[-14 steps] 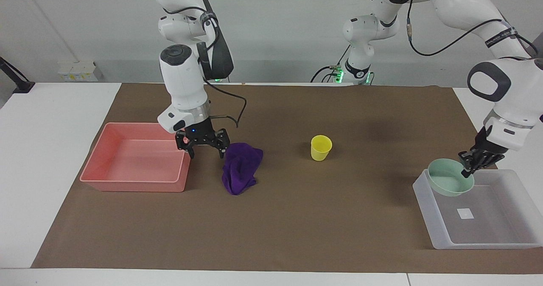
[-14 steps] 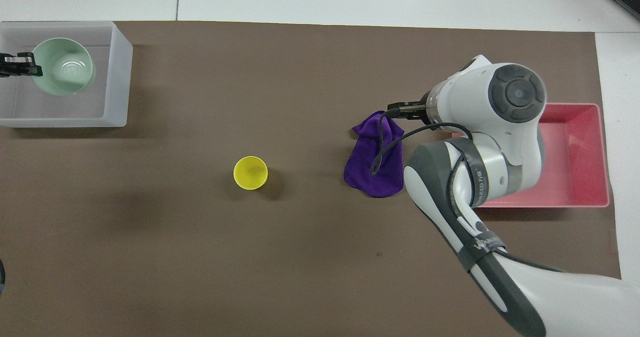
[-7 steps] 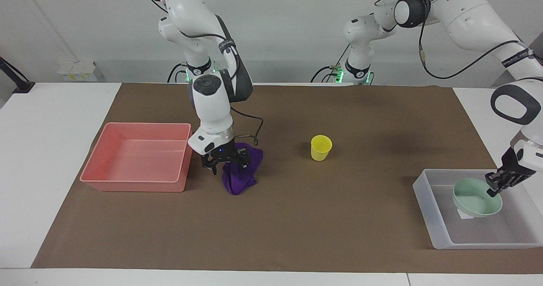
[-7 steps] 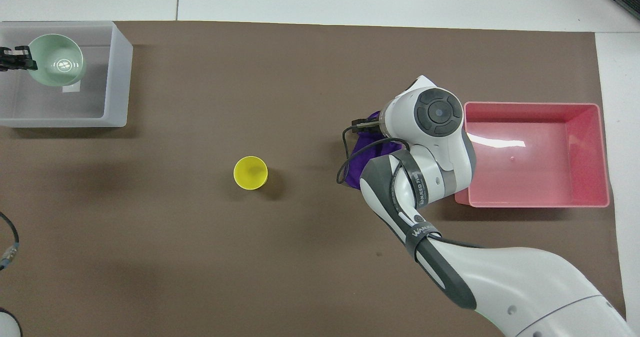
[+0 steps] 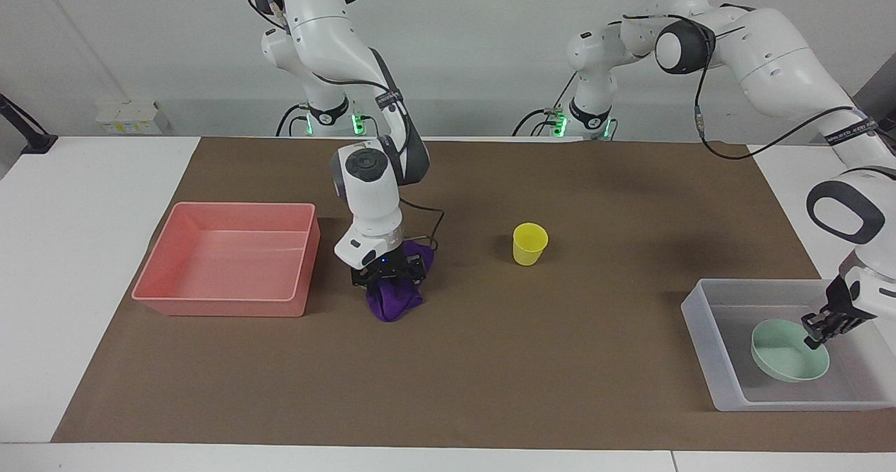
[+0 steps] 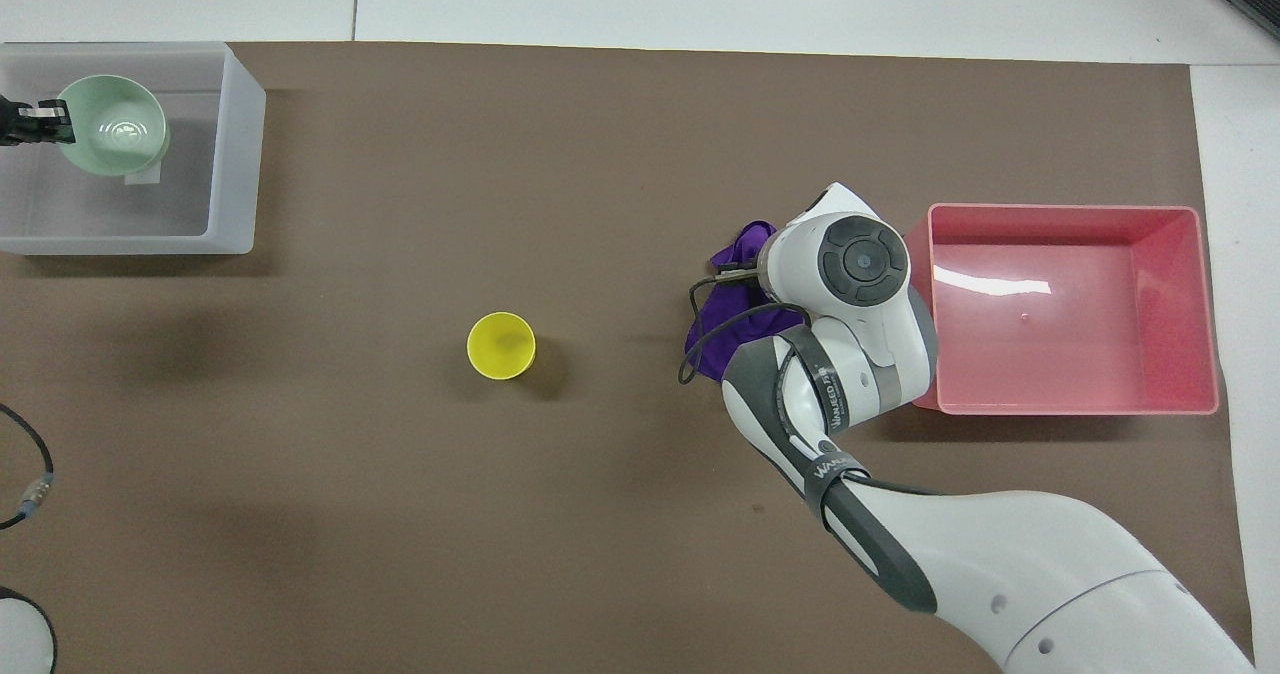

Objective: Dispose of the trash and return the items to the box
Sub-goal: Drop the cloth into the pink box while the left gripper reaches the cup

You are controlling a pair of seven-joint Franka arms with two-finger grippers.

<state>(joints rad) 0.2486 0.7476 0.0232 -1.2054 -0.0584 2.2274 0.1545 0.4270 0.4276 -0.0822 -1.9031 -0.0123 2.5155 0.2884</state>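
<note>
The purple cloth (image 5: 396, 303) (image 6: 728, 299) lies bunched on the brown mat beside the pink tray. My right gripper (image 5: 388, 280) is pressed down into the top of the cloth; in the overhead view the arm's wrist hides it. The mint-green bowl (image 5: 784, 357) (image 6: 112, 130) sits low inside the translucent box (image 5: 705, 332) (image 6: 236, 154) at the left arm's end of the table. My left gripper (image 5: 816, 335) (image 6: 44, 122) is shut on the bowl's rim. The yellow cup (image 5: 530, 243) (image 6: 501, 345) stands upright, alone, mid-mat.
The pink tray (image 5: 222, 305) (image 6: 1208, 314) sits at the right arm's end of the mat, close beside the cloth, with nothing in it. A brown mat (image 5: 560, 388) covers most of the white table. A cable loops from the right wrist over the cloth.
My right gripper moved from the pink tray's edge over the cloth and sank down onto it. My left gripper carried the bowl from the box's rim down into the box.
</note>
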